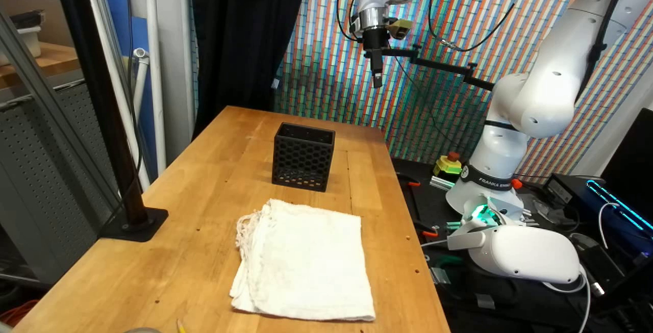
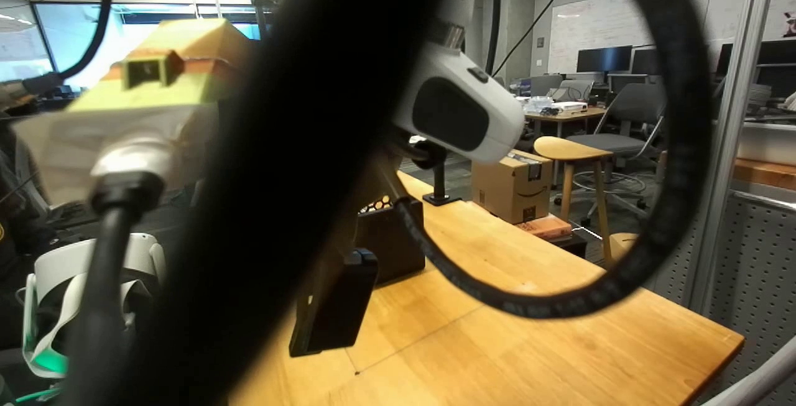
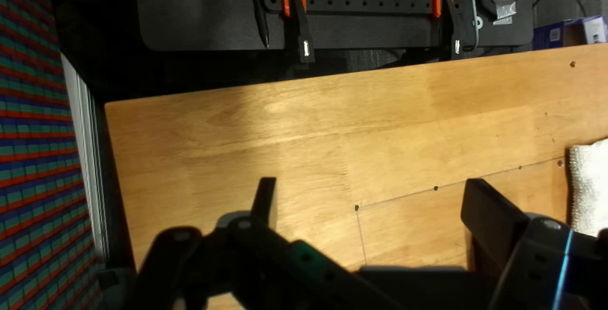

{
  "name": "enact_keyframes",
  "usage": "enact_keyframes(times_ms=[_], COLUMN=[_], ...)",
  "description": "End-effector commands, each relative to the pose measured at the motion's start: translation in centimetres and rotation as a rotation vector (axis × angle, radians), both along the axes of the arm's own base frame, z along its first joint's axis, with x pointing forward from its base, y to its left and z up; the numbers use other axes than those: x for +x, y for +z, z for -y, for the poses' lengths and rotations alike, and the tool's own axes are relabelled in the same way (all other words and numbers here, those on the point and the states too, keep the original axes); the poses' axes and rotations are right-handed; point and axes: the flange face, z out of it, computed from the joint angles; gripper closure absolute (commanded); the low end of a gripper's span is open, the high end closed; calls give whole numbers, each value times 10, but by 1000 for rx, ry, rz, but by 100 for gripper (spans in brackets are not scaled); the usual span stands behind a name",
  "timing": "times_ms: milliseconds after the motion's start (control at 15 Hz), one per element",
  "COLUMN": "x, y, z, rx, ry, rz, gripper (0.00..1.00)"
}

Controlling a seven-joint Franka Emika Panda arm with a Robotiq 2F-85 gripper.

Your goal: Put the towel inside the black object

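A cream-white towel (image 1: 311, 261) lies folded flat on the wooden table, with fringe along one side; only its edge enters the wrist view, where the towel (image 3: 591, 186) shows at far right. Behind it stands the black object (image 1: 303, 157), an upright basket with honeycomb mesh walls, apart from the towel. In an exterior view the black object (image 2: 395, 244) is partly covered by my arm. My gripper (image 1: 377, 79) hangs high, beyond the basket at the table's far end. Seen from the wrist, the gripper (image 3: 370, 180) has its fingers wide apart, with just tabletop below between them.
A black pole stand (image 1: 135, 223) rises from the table's side edge. Clamps with orange parts (image 3: 294, 1) sit along the dark bench beside the table (image 1: 204, 251). A white headset (image 1: 525, 254) lies near the robot base. A pencil (image 1: 180, 326) tip shows at the front.
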Motion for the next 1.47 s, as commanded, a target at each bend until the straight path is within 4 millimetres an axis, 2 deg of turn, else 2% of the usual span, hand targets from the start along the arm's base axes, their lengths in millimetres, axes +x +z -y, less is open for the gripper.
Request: enact_keyframes(times_ms=[0,267,467,933,1133,1400], x=[0,0,14,49,64,79], y=[0,0,0,22,41,68], z=[0,0,-23,-102,-139,-201], rx=[0,0,-39,-225,-308,-338], ry=[0,0,55,349,485,654], rz=[-1,-1,-13,30,96,219], gripper=[0,0,0,0,0,0])
